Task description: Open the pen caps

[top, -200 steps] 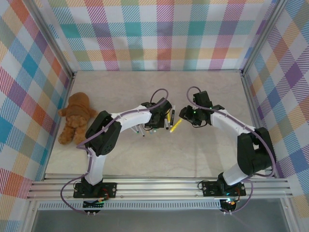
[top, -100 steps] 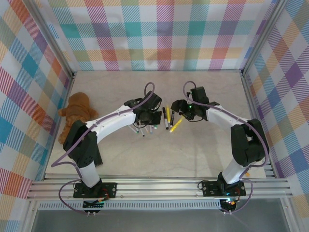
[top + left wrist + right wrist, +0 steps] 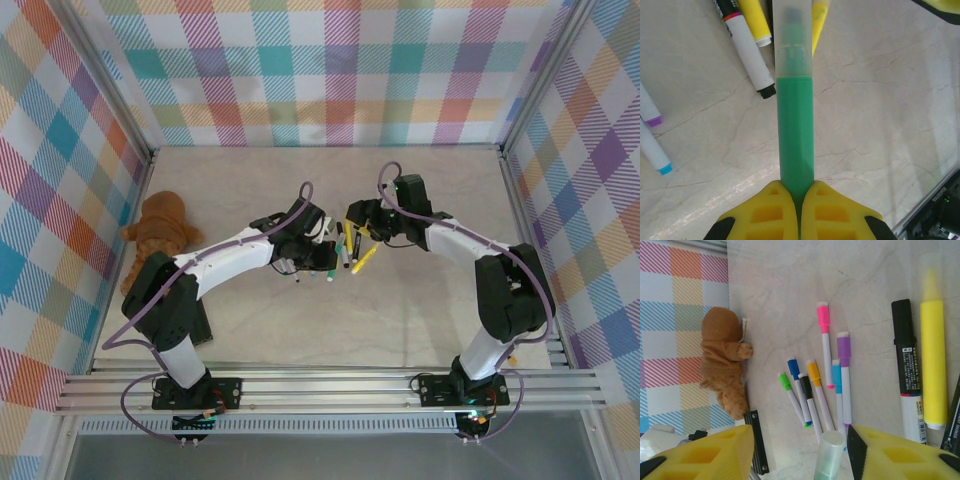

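Note:
My left gripper [image 3: 796, 192] [image 3: 325, 238] is shut on the barrel of a thick green pen [image 3: 796, 130], held above the table. Its frosted clear cap [image 3: 792, 40] is on and points at my right gripper [image 3: 352, 222]. In the right wrist view that cap [image 3: 831, 452] stands between the fingers of my right gripper [image 3: 800, 440], close to the right finger, with a wide gap to the left one. The jaws are open. Thin markers lie below with pink [image 3: 823, 317], purple [image 3: 843, 347], blue [image 3: 793, 367], orange [image 3: 813, 372] and green [image 3: 785, 381] pen caps on.
A yellow highlighter [image 3: 933, 360] [image 3: 365, 258] and a black marker [image 3: 904, 355] lie capped to the right of the thin markers. A brown teddy bear [image 3: 160, 240] lies at the table's left edge. Plaid walls close in the sides and back.
My right gripper has moved left and away from the bases, up to the cap end of the green pen. My left arm has shifted and turned the pen toward it.

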Motion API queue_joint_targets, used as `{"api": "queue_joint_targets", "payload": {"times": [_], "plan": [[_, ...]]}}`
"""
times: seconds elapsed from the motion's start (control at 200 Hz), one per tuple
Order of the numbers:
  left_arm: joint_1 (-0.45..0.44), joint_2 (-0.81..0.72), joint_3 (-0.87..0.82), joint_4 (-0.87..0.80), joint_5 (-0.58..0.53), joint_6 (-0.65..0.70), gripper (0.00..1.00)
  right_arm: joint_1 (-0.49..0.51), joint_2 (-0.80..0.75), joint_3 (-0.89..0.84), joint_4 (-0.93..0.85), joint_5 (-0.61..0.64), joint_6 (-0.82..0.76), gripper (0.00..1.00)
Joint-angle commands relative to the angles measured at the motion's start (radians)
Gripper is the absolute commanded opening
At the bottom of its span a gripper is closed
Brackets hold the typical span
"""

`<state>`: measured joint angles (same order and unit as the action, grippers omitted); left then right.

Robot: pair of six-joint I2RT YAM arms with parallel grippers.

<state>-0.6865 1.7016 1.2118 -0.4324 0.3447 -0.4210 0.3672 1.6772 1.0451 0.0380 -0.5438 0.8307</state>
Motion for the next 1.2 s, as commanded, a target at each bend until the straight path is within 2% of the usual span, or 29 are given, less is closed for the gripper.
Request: {"api": "queue_joint_targets", "payload": {"times": [0.0, 0.465, 0.85, 0.93, 0.99, 1.02, 1.06, 1.195], "plan": [[0.008, -0.038, -0.007, 0.020, 0.034, 0.025, 0.00, 0.010, 0.030, -0.016, 0.029, -0.040, 0.010, 0.53], [0.010, -0.042, 0.008, 0.017, 0.023, 0.024, 0.00, 0.055, 0.072, -0.009, 0.013, -0.037, 0.005, 0.50], [0.010, -0.045, 0.011, 0.013, 0.017, 0.031, 0.00, 0.076, 0.094, 0.001, 0.003, -0.047, 0.003, 0.39], [0.010, -0.042, 0.012, 0.011, 0.016, 0.031, 0.00, 0.078, 0.101, 0.004, 0.002, -0.049, 0.004, 0.35], [0.010, -0.043, 0.011, 0.011, 0.017, 0.030, 0.00, 0.079, 0.107, 0.008, -0.001, -0.051, 0.007, 0.14], [0.010, -0.043, 0.011, 0.011, 0.017, 0.030, 0.00, 0.079, 0.111, 0.011, -0.003, -0.052, 0.007, 0.06], [0.010, -0.043, 0.009, 0.011, 0.017, 0.030, 0.00, 0.079, 0.113, 0.013, -0.008, -0.050, 0.008, 0.00], [0.010, -0.035, 0.009, 0.002, 0.003, 0.026, 0.00, 0.081, 0.111, 0.016, -0.014, -0.048, 0.012, 0.00]]}}
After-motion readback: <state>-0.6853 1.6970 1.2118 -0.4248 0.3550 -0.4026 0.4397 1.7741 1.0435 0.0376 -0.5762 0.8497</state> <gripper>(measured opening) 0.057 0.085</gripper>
